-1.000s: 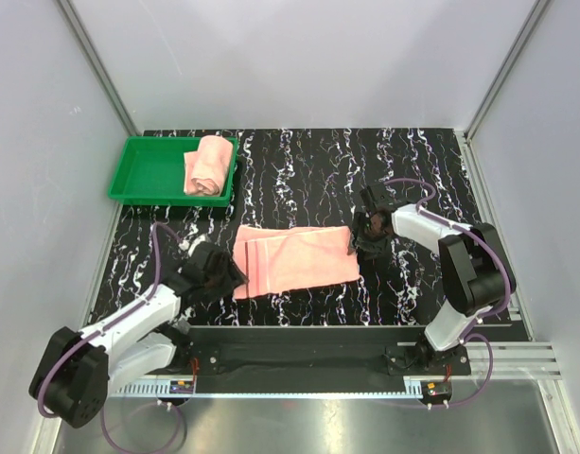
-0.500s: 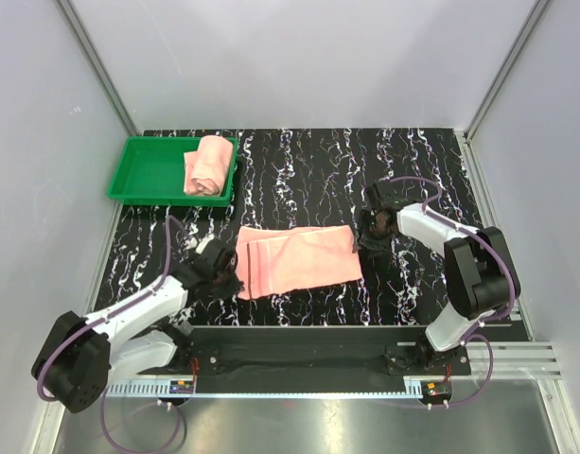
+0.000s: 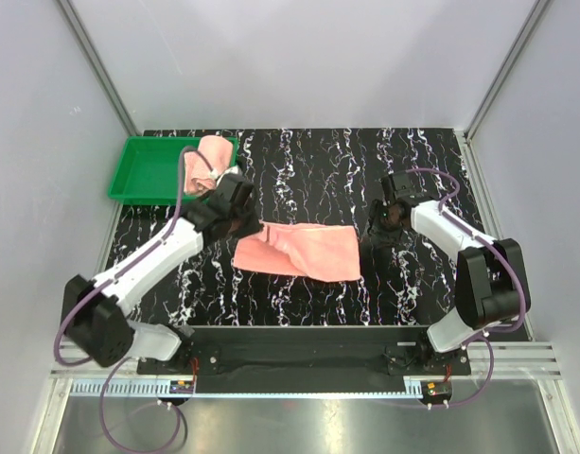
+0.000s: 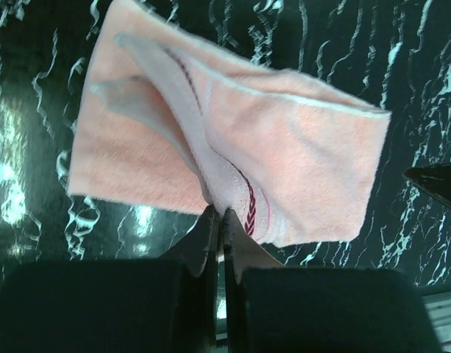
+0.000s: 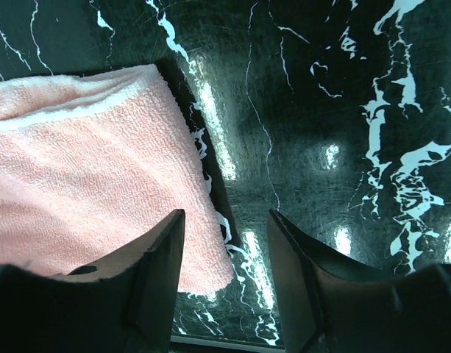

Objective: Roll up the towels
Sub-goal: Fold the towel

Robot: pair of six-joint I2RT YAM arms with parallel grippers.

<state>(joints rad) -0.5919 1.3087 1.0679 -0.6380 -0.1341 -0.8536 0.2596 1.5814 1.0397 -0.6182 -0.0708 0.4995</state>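
With a rolled towel (image 3: 210,151) in the green tray (image 3: 143,180), the left pincer (image 4: 219,220), clamped on the left edge of the flat towel (image 3: 313,253), held it off the desk (image 3: 299,161) to start the roll (right pincer (image 5: 225,228) apart above the other end), and probably needed to curl that edge over next.

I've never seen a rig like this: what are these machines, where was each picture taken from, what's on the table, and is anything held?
Two robot arms are bolted at the near edge of a black marbled table. One picture looks down from above and behind them; the other two come from a camera on each wrist, looking past its fingers. A salmon-pink terry towel lies mostly flat in the middle; a second, rolled pink towel sits in a green plastic tray. The left gripper is shut, pinching up a fold of the flat towel. The right gripper hangs open over that towel's right edge, holding nothing.
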